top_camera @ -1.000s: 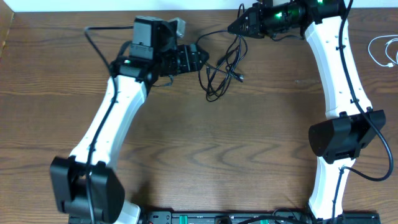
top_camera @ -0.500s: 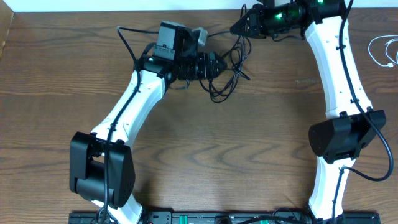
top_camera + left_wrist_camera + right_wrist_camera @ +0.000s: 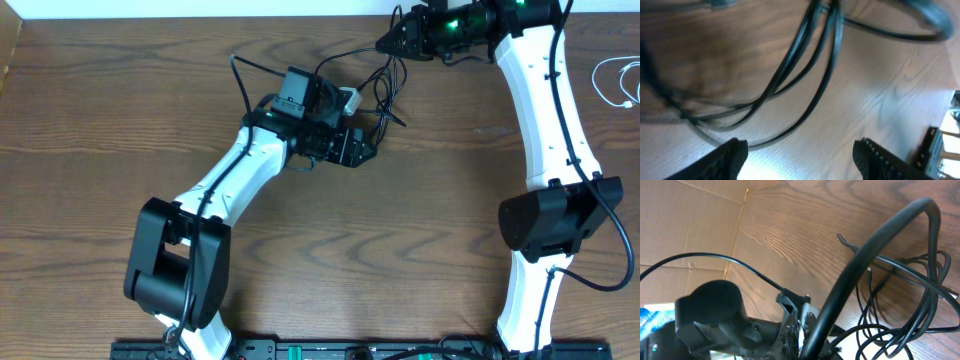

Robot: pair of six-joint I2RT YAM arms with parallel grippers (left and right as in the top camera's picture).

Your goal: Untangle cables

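Note:
The black cable (image 3: 384,95) lies as a tangle of thin loops at the back middle of the wooden table, and its strands rise to my right gripper (image 3: 388,45). That gripper is shut on the black cable at the top of the tangle. In the right wrist view its jaws (image 3: 801,322) are pressed together, with loops (image 3: 900,300) spread below. My left gripper (image 3: 362,150) is open at the lower left of the tangle, partly covering it. Black strands (image 3: 805,65) cross the wood ahead of its spread fingers (image 3: 805,160), with nothing between them. The white cable (image 3: 612,82) lies coiled at the far right edge.
The left arm's own thicker black wire (image 3: 243,80) arcs behind its wrist. The table's back edge (image 3: 200,18) runs close behind the tangle. A black rail (image 3: 350,350) lines the front edge. Cardboard panels (image 3: 685,225) stand beyond the table.
My left arm has swung right across the table, and its open gripper now reaches the black tangle's lower loops. The right gripper has held its place, still shut.

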